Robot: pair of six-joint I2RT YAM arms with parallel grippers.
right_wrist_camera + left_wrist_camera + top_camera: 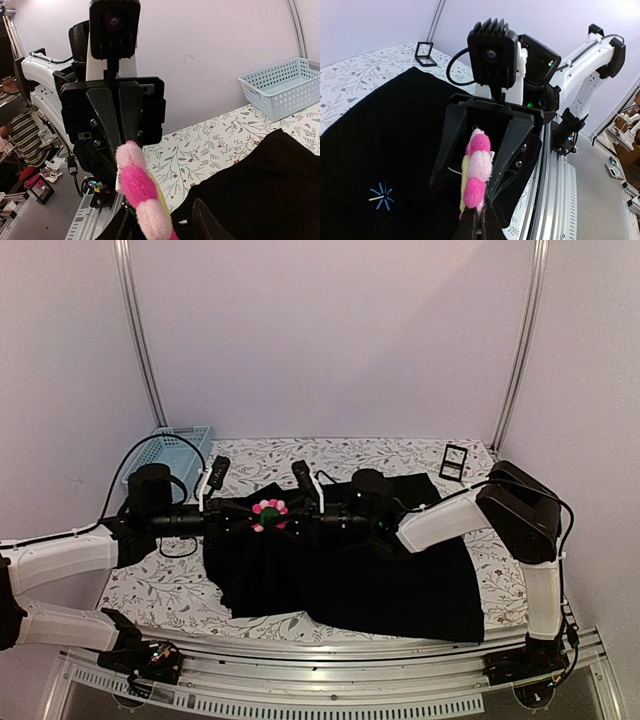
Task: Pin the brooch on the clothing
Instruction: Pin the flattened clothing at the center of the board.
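The brooch [268,513], a fuzzy pink flower with a yellowish-green centre, hangs in the air above the clothing [350,580], between my two grippers, which face each other. In the left wrist view my left gripper [481,220] is shut on the lower edge of the brooch [477,167]. My right gripper [300,518] faces it with jaws apart, one finger [447,145] on each side of the flower. In the right wrist view the brooch [142,195] stands edge-on between the open right gripper's [162,225] fingers. The black shirt [380,140] lies flat, its blue star emblem [381,196] showing.
A light-blue basket [175,450] sits at the back left of the floral tablecloth [380,455]. A small black stand [453,461] is at the back right corner. A cable loops from the right wrist near the shirt's upper edge.
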